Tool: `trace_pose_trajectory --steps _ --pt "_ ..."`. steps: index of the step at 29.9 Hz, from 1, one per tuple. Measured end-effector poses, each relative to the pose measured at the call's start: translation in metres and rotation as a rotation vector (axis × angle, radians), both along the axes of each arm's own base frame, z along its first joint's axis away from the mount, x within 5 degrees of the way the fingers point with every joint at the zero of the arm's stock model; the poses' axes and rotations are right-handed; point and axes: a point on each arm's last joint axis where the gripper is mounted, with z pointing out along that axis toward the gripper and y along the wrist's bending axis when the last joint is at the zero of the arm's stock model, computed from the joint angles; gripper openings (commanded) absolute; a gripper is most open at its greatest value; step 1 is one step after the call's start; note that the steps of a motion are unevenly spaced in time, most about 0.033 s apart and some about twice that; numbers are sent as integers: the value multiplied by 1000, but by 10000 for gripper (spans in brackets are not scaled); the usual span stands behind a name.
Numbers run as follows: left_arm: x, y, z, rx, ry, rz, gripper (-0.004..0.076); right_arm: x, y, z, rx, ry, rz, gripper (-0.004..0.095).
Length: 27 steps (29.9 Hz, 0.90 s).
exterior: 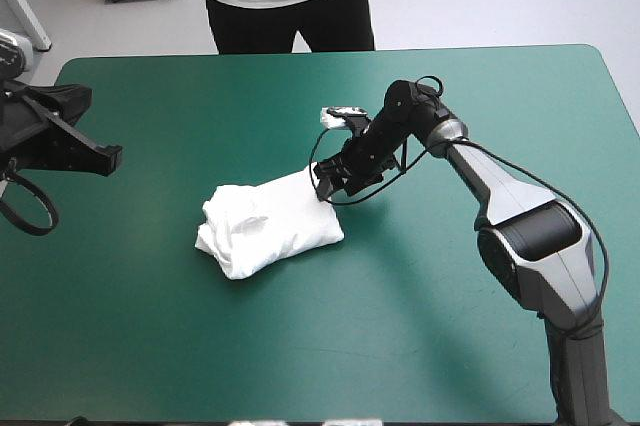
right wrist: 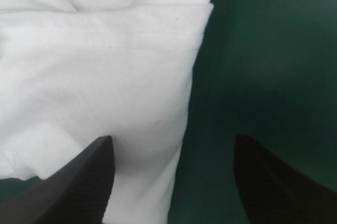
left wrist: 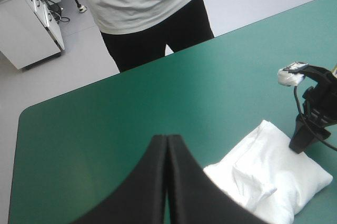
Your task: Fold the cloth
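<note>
In the high view, the T-shirt (exterior: 268,223) is seen as a folded bundle near the middle of the desk (exterior: 450,346). The right gripper (exterior: 328,184) is lowered at the bundle's far right corner. The left gripper (exterior: 108,158) is held well apart at the desk's left edge, probably to be kept clear.

In the left wrist view, its fingers (left wrist: 158,182) are pressed together on nothing.

In the right wrist view, the fingers are spread, one at the cloth's edge and the other over bare teal-green cover. Nothing is pinched, and the folding is judged nearly done.
</note>
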Motion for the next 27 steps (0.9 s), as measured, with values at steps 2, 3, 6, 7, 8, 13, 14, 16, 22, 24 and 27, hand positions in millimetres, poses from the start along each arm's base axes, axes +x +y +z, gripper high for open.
trace_pose_trajectory --steps 2,3,6,7,8,13,14,16,22,24,27 --pt "0 0 0 1 0 1 -10 -1 5 -7 8 17 10 615" --pt "0 0 0 1 -1 2 -10 -2 9 -10 14 25 16 606" --pt "0 0 0 2 -1 2 -10 -4 18 -19 15 44 34 515" --pt "0 0 0 2 -1 2 -10 -5 20 -22 16 53 38 454" --pt "0 0 0 3 -1 4 -10 -5 22 -24 20 56 39 378" --pt "0 1 0 7 -3 8 -10 -6 26 -31 17 69 46 -10" --pt "0 1 0 8 -3 9 -10 -6 26 -31 15 70 46 -9" --pt "0 1 0 9 -3 10 -10 -6 26 -32 5 68 44 -10" --pt "0 1 0 9 -4 10 -10 -1 15 -29 -64 55 -7 -13" --pt "0 1 0 8 -3 11 -10 3 3 -25 -98 35 -29 -13" --pt "0 1 0 8 -3 11 -10 14 -25 -17 -169 -10 -79 -13"
